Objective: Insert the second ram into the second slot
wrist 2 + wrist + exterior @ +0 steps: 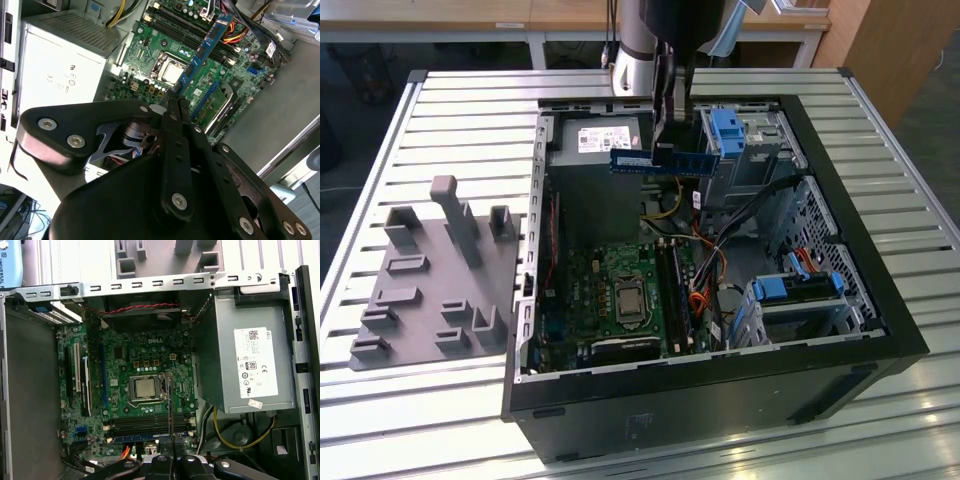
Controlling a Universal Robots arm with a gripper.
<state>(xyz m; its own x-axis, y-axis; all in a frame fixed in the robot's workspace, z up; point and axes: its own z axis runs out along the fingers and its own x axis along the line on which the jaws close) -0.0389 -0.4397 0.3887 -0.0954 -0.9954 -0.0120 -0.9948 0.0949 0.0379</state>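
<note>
The second ram (665, 161), a thin blue circuit stick, hangs level above the far part of the open computer case (880, 300), with my gripper (667, 138) shut on its middle. In the second wrist view the ram (206, 46) runs out from between the fingertips, and my gripper (175, 102) is closed on its middle. The first wrist view has the ram (170, 405) edge-on as a thin line over the motherboard, above my gripper (172, 456). The dark memory slots (150, 424) lie below it, next to the processor socket (145, 388). The ram is well above the slots (675, 290).
A grey power supply (595, 165) fills the case's far corner by the ram. Blue drive-bay tabs (730, 130) and loose cables (720, 240) sit to the exterior view's right. A grey fixture plate with pegs (430, 290) lies on the slatted table beside the case.
</note>
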